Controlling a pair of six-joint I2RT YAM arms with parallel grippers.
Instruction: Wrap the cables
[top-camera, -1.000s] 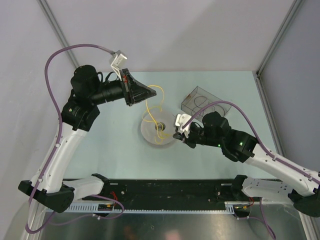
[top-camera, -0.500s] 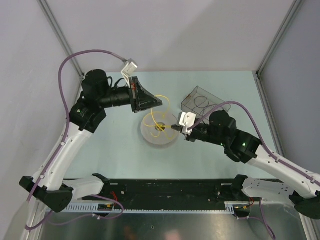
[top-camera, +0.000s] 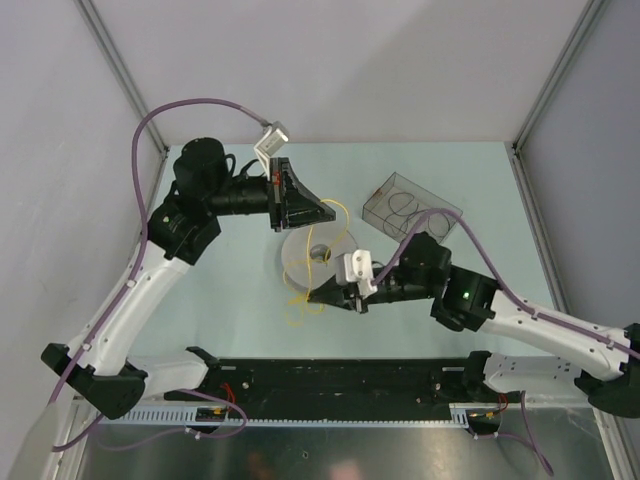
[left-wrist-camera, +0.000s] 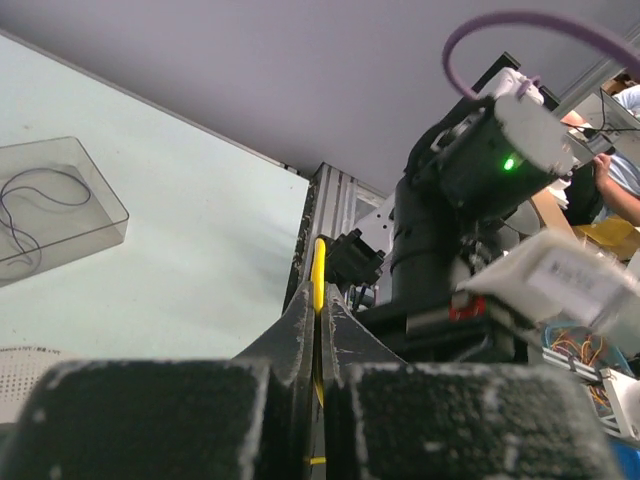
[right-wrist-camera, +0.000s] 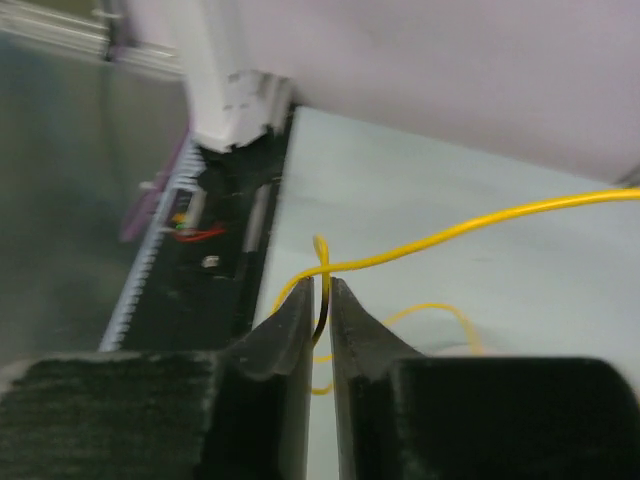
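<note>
A thin yellow cable (top-camera: 306, 284) loops over a white round spool (top-camera: 340, 243) in the middle of the table and trails off its near edge. My left gripper (top-camera: 333, 213) is shut on the yellow cable (left-wrist-camera: 319, 280) just above the spool's far rim. My right gripper (top-camera: 312, 298) is opening around the same cable (right-wrist-camera: 470, 228) at the spool's near left edge; the wire crosses itself at the fingertips (right-wrist-camera: 300, 300) and runs off to the right.
A clear plastic box (top-camera: 405, 205) with dark thin wires inside stands at the back right; it also shows in the left wrist view (left-wrist-camera: 55, 200). A black rail (top-camera: 330, 380) runs along the near table edge between the arm bases.
My right gripper swung left and toward the near edge, pulling the yellow cable down off the spool. My left gripper moved right, closer over the spool.
</note>
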